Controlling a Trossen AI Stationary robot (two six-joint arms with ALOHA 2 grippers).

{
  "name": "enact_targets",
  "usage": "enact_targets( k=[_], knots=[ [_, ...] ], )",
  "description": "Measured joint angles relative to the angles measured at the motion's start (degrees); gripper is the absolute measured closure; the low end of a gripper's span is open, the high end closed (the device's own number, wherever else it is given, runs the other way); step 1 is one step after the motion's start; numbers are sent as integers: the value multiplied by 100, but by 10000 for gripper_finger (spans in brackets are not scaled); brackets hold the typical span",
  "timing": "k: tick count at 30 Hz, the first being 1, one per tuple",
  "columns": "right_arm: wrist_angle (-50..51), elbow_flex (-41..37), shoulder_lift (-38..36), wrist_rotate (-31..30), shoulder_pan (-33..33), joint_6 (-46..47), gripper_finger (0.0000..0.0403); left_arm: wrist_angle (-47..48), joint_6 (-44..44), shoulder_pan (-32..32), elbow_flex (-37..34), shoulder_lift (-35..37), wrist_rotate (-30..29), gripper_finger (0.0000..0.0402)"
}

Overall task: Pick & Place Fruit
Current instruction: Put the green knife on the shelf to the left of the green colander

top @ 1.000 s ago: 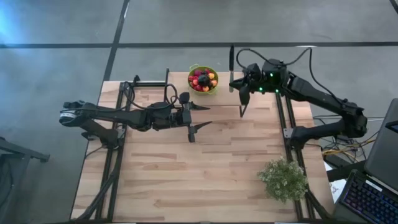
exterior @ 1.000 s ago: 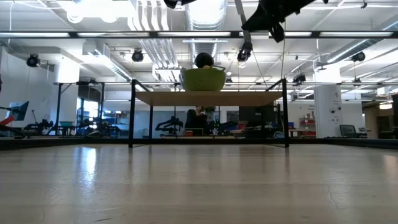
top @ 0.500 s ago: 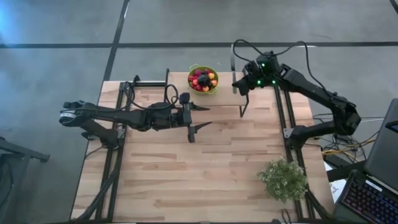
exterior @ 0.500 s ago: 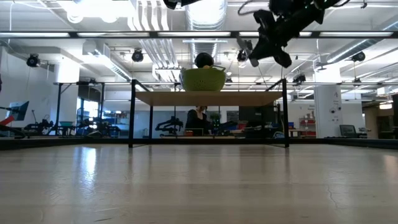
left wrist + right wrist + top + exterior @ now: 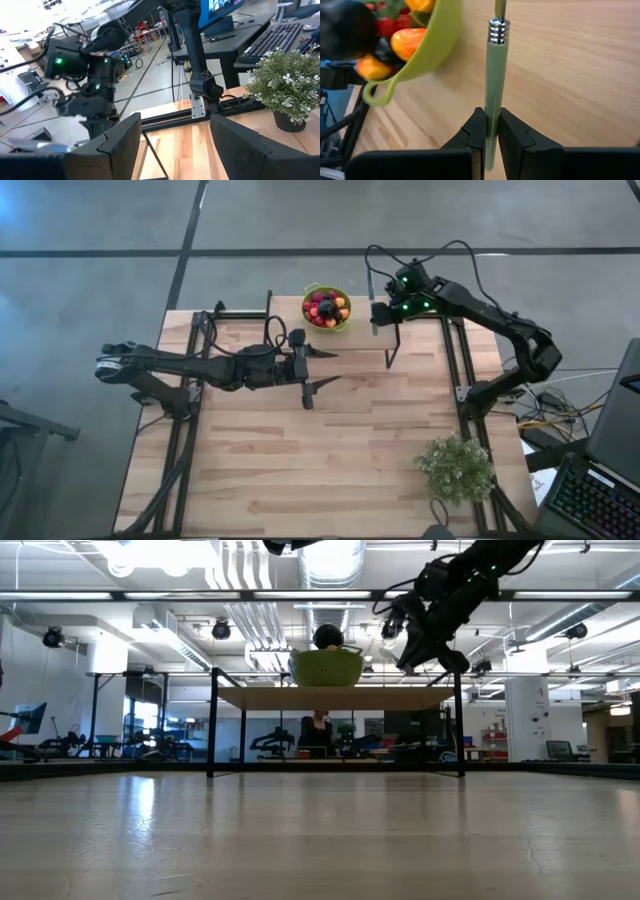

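Raised wooden shelf at the table's far edge carries a green bowl [image 5: 327,308] of fruit [image 5: 390,42], small, light, smooth pieces probably best pinched across the middle, while the right gripper [image 5: 490,131] clamps a green-handled knife [image 5: 494,85] beside it and the left gripper [image 5: 318,367] waits spread mid-table.

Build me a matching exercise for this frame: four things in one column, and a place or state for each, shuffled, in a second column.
Things:
1. small green bowl of mixed fruit
2. slim green-handled knife
3. bushy pale-green potted plant
4. left gripper

Places or states:
A. fingers open, holding nothing, over the middle of the table
B. clamped between the right gripper's fingers
C. on the table's near right corner
D. at the table's far edge, near the middle

Pairs: 1-D, 2-B, 3-C, 4-A
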State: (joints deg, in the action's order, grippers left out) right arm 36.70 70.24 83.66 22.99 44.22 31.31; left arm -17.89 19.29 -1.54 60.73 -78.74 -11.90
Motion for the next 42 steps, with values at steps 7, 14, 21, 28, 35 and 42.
enact_targets(
  k=[7, 14, 21, 28, 35, 42],
  knots=[
    [660, 650, 540, -41, -87, 231, 379, 1, 0, 2, 0, 0, 0, 158],
    [1573, 1454, 1046, -238, -239, 404, 379, 0, 0, 2, 0, 0, 1, 158],
    [1987, 1875, 1443, -370, -373, 620, 379, -2, 0, 2, 0, 0, 0, 158],
    [2042, 1873, 1544, -398, -395, 873, 379, 0, 0, 2, 0, 0, 0, 158],
    [2234, 1866, 1704, -427, -399, 929, 379, 0, 0, 2, 0, 0, 0, 158],
    [2276, 1868, 1772, -428, -423, 927, 379, 0, 0, 2, 0, 0, 0, 158]
  ],
)
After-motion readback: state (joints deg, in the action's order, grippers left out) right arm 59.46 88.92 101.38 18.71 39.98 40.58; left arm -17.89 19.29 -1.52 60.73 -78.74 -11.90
